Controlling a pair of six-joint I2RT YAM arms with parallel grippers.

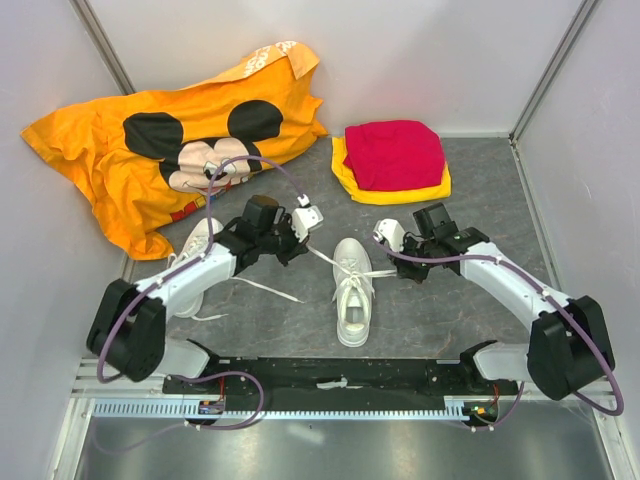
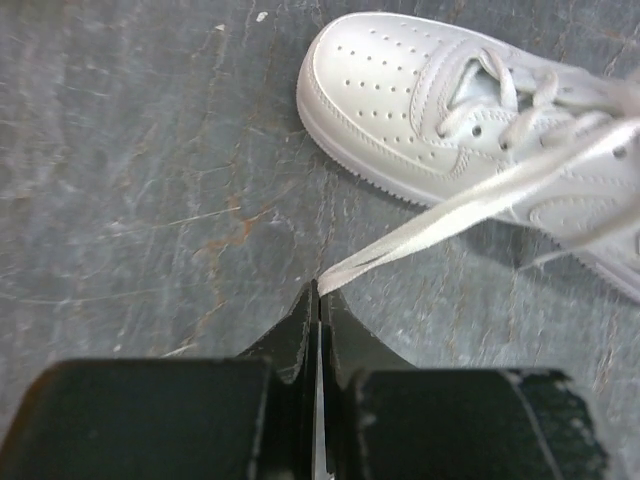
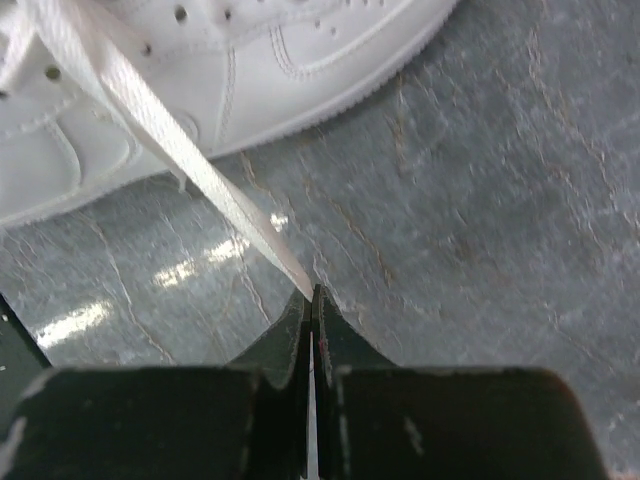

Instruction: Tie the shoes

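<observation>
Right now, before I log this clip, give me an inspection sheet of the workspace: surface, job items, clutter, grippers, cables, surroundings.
Surface: grey mottled table top, with rusty streaks.
Job's things: centre white sneaker tied in a bow being pulled tight, laces drawn out to both sides; second white sneaker partly under the left arm, a loose lace beside it.
Clutter: orange Mickey Mouse shirt back left; red cloth folded on yellow cloth at the back.
Grippers: left gripper shut on the left lace; right gripper shut on the right lace.
Cables: purple cable looping over each arm.
Surroundings: white walls; metal rails at the wall corners and along the front edge.
</observation>
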